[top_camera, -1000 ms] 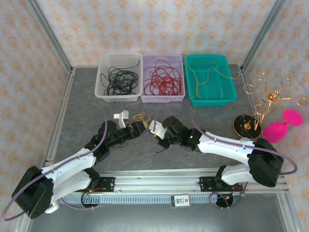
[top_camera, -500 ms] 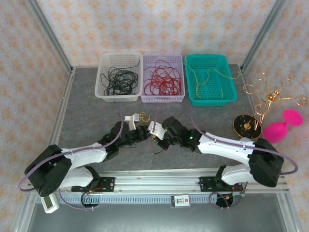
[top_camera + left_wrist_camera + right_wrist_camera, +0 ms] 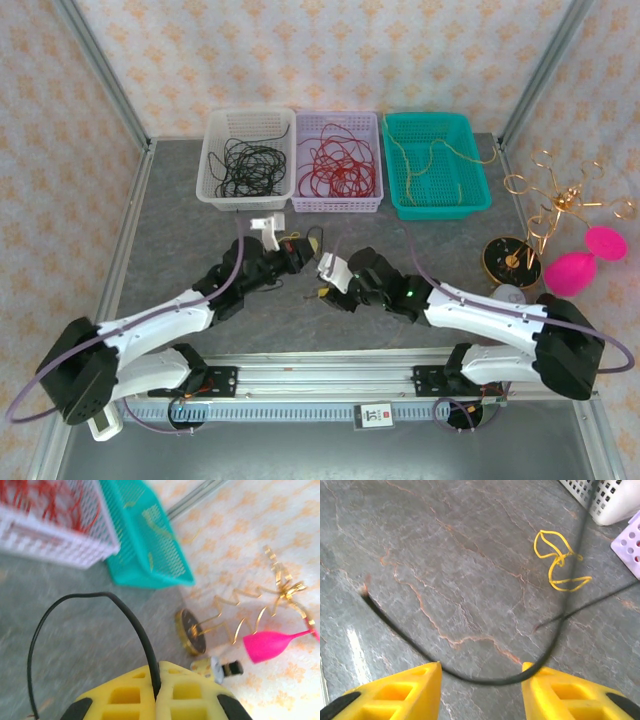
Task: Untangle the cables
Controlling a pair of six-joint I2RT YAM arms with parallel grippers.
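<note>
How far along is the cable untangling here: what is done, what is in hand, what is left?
Mostly done: black cables lie in the white basket, red cables in the lavender basket, yellow cables in the teal basket. In hand: the left gripper is shut on a black strand, which seemingly also crosses the open right gripper. Left: that strand and a loose yellow cable on the table need binning.

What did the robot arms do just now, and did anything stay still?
The left gripper, shut on a thin black cable, moved farther out toward the row of plastic baskets. The right gripper, open, slid slightly to the right. The baskets stayed put.
</note>
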